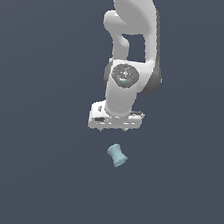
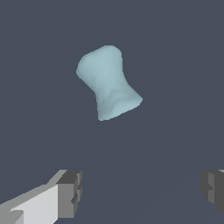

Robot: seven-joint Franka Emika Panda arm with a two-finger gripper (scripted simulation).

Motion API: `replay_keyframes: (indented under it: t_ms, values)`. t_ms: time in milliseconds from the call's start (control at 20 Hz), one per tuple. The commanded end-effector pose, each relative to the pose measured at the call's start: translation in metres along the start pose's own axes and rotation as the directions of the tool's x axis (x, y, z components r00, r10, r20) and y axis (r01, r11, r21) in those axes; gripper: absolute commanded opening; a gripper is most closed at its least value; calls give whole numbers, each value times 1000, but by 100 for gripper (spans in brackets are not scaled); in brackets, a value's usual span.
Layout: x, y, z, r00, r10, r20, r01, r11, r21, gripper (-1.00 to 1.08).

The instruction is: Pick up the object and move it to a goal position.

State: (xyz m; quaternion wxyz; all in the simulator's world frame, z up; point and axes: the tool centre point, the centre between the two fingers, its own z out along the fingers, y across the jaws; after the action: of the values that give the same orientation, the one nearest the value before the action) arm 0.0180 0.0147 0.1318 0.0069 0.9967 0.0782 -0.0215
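Observation:
The object [image 1: 117, 155] is a small pale blue spool with a narrowed waist and flared ends, lying tilted on the dark grey floor. In the wrist view the object [image 2: 108, 83] lies ahead of the fingers, outside the gap between them. My white gripper [image 1: 114, 129] hangs just above and behind it in the exterior view, not touching it. In the wrist view the gripper [image 2: 142, 192] is open wide and empty, with one dark fingertip pad [image 2: 70, 192] and the other pad [image 2: 214, 190] far apart.
The dark grey floor [image 1: 24, 172] stretches flat all around. The white arm [image 1: 130, 31] rises above the gripper toward the top of the exterior view.

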Motion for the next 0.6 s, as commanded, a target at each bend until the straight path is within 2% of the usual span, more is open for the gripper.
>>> replay_keyframes:
  t_ms: [0, 200, 550]
  values:
    - [12, -3, 3, 998, -63, -5, 63, 998, -1, 100]
    - [34, -10, 10, 983, -183, -16, 183, 983, -3, 100]
    - [62, -18, 19, 940, -340, -33, 340, 941, -6, 100]
